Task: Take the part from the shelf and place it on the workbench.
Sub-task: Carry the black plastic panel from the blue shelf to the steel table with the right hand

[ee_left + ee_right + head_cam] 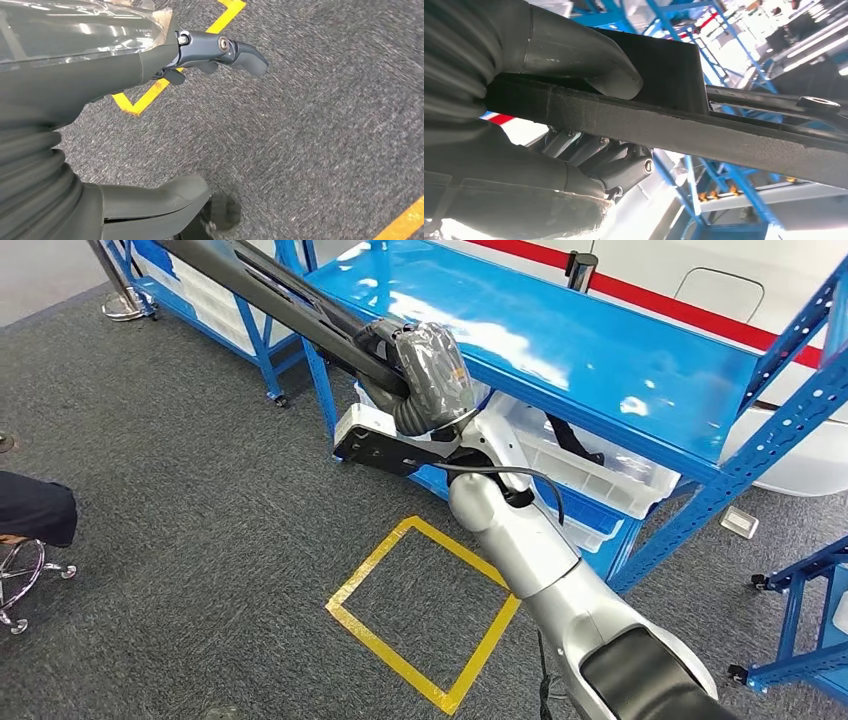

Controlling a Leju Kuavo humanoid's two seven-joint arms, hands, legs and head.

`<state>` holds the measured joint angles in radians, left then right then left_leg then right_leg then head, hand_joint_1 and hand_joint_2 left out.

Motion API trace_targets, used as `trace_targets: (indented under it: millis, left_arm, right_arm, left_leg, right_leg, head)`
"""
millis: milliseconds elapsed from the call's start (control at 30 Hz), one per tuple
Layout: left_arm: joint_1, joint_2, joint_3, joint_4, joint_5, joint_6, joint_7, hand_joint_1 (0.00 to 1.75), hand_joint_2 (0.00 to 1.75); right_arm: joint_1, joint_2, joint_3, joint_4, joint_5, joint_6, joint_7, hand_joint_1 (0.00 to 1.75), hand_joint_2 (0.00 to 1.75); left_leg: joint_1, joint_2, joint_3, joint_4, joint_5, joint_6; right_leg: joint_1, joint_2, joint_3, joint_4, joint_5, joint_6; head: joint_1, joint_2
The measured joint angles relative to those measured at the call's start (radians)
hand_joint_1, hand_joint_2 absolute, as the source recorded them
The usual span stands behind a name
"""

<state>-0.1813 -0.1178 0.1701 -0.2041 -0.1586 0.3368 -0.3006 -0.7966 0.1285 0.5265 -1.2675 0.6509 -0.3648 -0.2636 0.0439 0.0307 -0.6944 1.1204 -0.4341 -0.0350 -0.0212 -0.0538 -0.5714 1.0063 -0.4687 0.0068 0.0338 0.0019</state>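
Fingers of right hand [425, 375] wrap the long black part [270, 295].

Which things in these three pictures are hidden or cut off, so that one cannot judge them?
- The long black part: its far end runs out of the head view at the upper left edge.
- Right hand: in the head view its cover hides the fingers; the right wrist view shows them closed around the part.
- Left hand: holds nothing; some fingers are partly behind the nearest one.
- Seated person: cut off by the left edge.
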Motion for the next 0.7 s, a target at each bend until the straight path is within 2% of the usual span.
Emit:
trace_targets:
  millis: [33,67,133,200,233,267,333,367,400,433,500,533,567,600,633,667,700]
  left_arm:
    - [-0.002,-0.001,0.000,0.000,-0.001,0.001,0.000,0.00,1.75]
    - [-0.003,-0.002,0.000,-0.001,-0.003,0.002,0.000,0.00,1.75]
    - [-0.005,-0.001,0.000,-0.001,-0.006,0.006,-0.002,0.00,1.75]
    - [-0.004,0.002,0.001,-0.001,-0.007,0.010,-0.004,0.00,1.75]
    - [-0.004,0.003,0.001,-0.001,-0.007,0.012,-0.006,0.00,1.75]
    - [-0.004,0.004,0.002,-0.001,-0.007,0.015,-0.007,0.00,1.75]
    - [-0.003,0.005,0.004,-0.001,-0.008,0.020,-0.007,0.00,1.75]
    - [-0.002,0.005,0.004,-0.001,-0.009,0.021,-0.007,0.00,1.75]
    - [0.000,0.005,0.004,-0.001,-0.012,0.022,-0.007,0.00,1.75]
    - [0.001,0.005,0.004,-0.001,-0.015,0.022,-0.006,0.00,1.75]
    - [0.001,0.005,0.004,-0.001,-0.027,0.022,-0.002,0.00,1.75]
    - [-0.001,0.005,0.004,-0.001,-0.034,0.022,0.002,0.00,1.75]
    - [-0.002,0.005,0.003,-0.001,-0.043,0.022,0.006,0.00,1.75]
    - [-0.003,0.005,0.002,-0.001,-0.052,0.022,0.010,0.00,1.75]
    - [-0.004,0.005,0.000,-0.001,-0.059,0.021,0.015,0.00,1.75]
    - [-0.004,0.006,-0.002,-0.001,-0.066,0.021,0.020,0.00,1.75]
    - [-0.005,0.007,-0.004,-0.001,-0.070,0.021,0.023,0.00,1.75]
  right_arm:
    - [0.000,-0.001,-0.001,-0.006,0.000,0.000,0.000,1.75,1.75]
    - [0.003,-0.001,-0.003,-0.013,-0.002,-0.001,0.001,1.75,1.75]
    - [0.016,-0.004,-0.010,-0.026,-0.014,-0.002,0.003,1.75,1.75]
    - [0.036,-0.008,-0.022,-0.040,-0.034,-0.003,0.004,1.75,1.75]
    - [0.045,-0.011,-0.029,-0.048,-0.043,-0.003,0.004,1.75,1.75]
    - [0.056,-0.016,-0.037,-0.055,-0.050,-0.004,0.003,1.75,1.75]
    - [0.083,-0.029,-0.053,-0.069,-0.059,-0.007,0.000,1.75,1.75]
    - [0.101,-0.036,-0.062,-0.077,-0.061,-0.009,0.000,1.75,1.75]
    - [0.120,-0.043,-0.070,-0.088,-0.062,-0.012,0.000,1.75,1.75]
    - [0.139,-0.049,-0.078,-0.100,-0.061,-0.014,0.000,1.75,1.75]
    - [0.174,-0.059,-0.095,-0.131,-0.053,-0.023,0.000,1.75,1.75]
    - [0.190,-0.064,-0.104,-0.148,-0.048,-0.030,0.000,1.75,1.75]
    - [0.207,-0.069,-0.115,-0.166,-0.043,-0.036,0.000,1.75,1.75]
    - [0.227,-0.075,-0.126,-0.184,-0.037,-0.043,0.000,1.75,1.75]
    - [0.247,-0.080,-0.138,-0.202,-0.033,-0.049,0.000,1.75,1.75]
    - [0.269,-0.085,-0.149,-0.219,-0.031,-0.055,-0.002,1.75,1.75]
    - [0.292,-0.089,-0.160,-0.235,-0.031,-0.061,-0.005,1.75,1.75]
  left_leg:
    - [0.000,0.010,0.029,-0.053,0.015,0.001]
    - [-0.004,0.015,0.045,-0.083,0.020,0.005]
    - [-0.015,0.000,0.044,-0.090,0.019,0.024]
    - [-0.022,-0.017,0.045,-0.096,0.024,0.044]
    - [-0.023,-0.025,0.047,-0.099,0.027,0.055]
    - [-0.024,-0.032,0.048,-0.102,0.029,0.063]
    - [-0.028,-0.052,0.047,-0.102,0.030,0.073]
    - [-0.031,-0.063,0.047,-0.102,0.030,0.075]
    - [-0.033,-0.075,0.047,-0.102,0.030,0.076]
    - [-0.035,-0.087,0.047,-0.102,0.030,0.076]
    - [-0.038,-0.109,0.047,-0.101,0.031,0.076]
    - [-0.039,-0.120,0.046,-0.099,0.031,0.075]
    - [-0.040,-0.129,0.044,-0.098,0.031,0.073]
    - [-0.041,-0.136,0.043,-0.097,0.032,0.069]
    - [-0.040,-0.144,0.041,-0.098,0.034,0.065]
    - [-0.039,-0.144,0.039,-0.098,0.033,0.061]
    - [-0.039,-0.131,0.037,-0.093,0.029,0.057]
  right_leg:
    - [0.003,-0.006,-0.001,0.004,-0.004,0.007]
    - [0.007,-0.011,-0.002,0.006,-0.006,0.014]
    - [0.012,-0.024,0.001,0.003,-0.007,0.028]
    - [0.006,-0.018,-0.005,0.014,-0.018,0.039]
    - [0.004,-0.003,-0.018,0.043,-0.035,0.039]
    - [0.001,0.016,-0.045,0.098,-0.061,0.034]
    - [0.003,0.043,-0.116,0.242,-0.115,0.026]
    - [0.005,0.049,-0.145,0.294,-0.128,0.026]
    - [0.008,0.052,-0.156,0.308,-0.125,0.030]
    - [0.009,0.055,-0.145,0.279,-0.107,0.035]
    - [0.010,0.073,-0.082,0.140,-0.049,0.042]
    - [0.011,0.085,-0.051,0.075,-0.024,0.041]
    - [0.011,0.093,-0.030,0.033,-0.009,0.036]
    - [0.013,0.097,-0.020,0.013,-0.001,0.030]
    - [0.015,0.090,-0.017,0.011,0.002,0.024]
    - [0.012,0.082,-0.014,0.007,0.005,0.019]
    - [0.009,0.075,-0.009,0.003,0.008,0.013]
  head:
    - [0.000,0.000]
    - [0.001,0.000]
    - [0.004,0.000]
    - [0.006,0.000]
    - [0.006,0.000]
    - [0.006,0.000]
    - [0.007,0.000]
    - [0.007,0.000]
    - [0.007,0.000]
    - [0.007,0.000]
    - [0.007,0.000]
    - [0.006,0.000]
    - [0.006,0.000]
    - [0.006,0.000]
    - [0.006,0.000]
    - [0.006,0.000]
    - [0.005,0.000]
